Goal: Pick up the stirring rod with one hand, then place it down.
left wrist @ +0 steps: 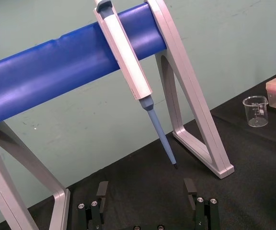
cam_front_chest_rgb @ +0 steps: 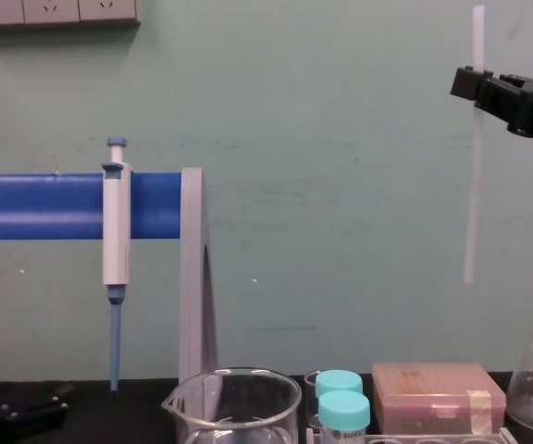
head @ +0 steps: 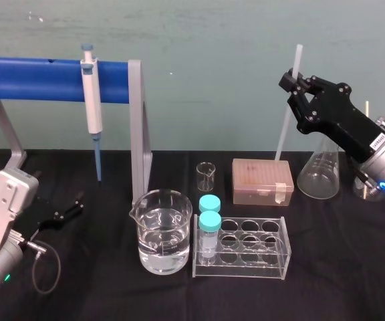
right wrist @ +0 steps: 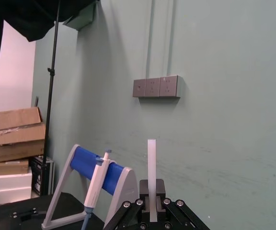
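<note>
The right tool (head: 291,85) clamps the stirring rod (head: 283,134) near-upright, high above the counter (head: 353,267). The left tool (head: 71,208) sits low, spread wide, empty.

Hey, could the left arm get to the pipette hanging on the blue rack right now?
Probably yes: the left pincer sits open, low, facing the pipette, with bare black cloth between. The right pincer, holding the stirring rod, is well away.
</note>
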